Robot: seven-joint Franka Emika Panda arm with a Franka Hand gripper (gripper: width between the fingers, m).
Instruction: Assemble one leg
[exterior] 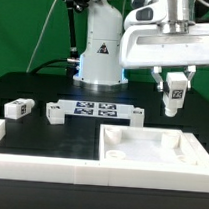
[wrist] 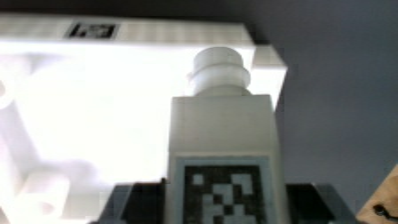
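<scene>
Gripper (exterior: 175, 85) pinches the leg (exterior: 174, 100), long axis near upright, screw end down, above the square top's (exterior: 139, 155) far right corner.

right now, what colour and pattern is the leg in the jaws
The leg is white with a black-and-white square tag; wrist view shows it best.

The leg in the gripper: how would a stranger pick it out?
Follow the robot arm down to its gripper, on the exterior view's right. The leg is clamped between the fingers, tag showing; the other legs lie on the table.
</scene>
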